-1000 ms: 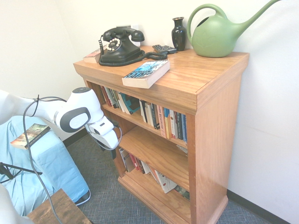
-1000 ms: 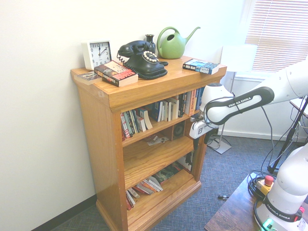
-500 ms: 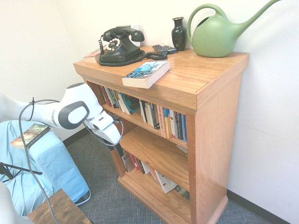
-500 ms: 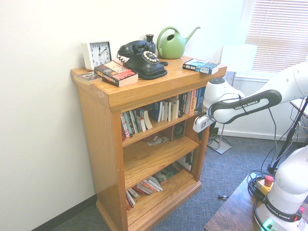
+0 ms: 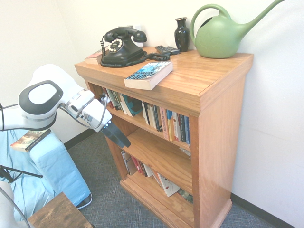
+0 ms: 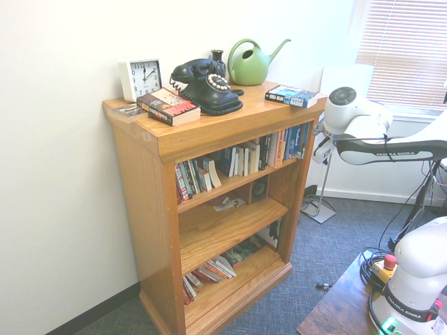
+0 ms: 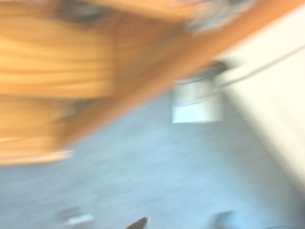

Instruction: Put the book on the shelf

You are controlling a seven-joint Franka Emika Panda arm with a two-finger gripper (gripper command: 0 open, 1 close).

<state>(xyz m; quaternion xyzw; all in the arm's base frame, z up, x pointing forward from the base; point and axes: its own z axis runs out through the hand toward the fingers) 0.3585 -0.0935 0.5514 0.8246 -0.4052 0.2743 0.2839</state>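
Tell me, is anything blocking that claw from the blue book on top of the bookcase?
Nothing visible. The book lies alone near the front edge of the bookcase top, apart from the telephone. The gripper hangs lower, in front of the shelves, so it must clear the overhanging top edge first.

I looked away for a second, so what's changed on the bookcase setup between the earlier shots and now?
The arm lifted the gripper from beside the lower shelves up toward the top, tilting it outward; it holds nothing. The book stays flat on the bookcase top, the shelf below unchanged.
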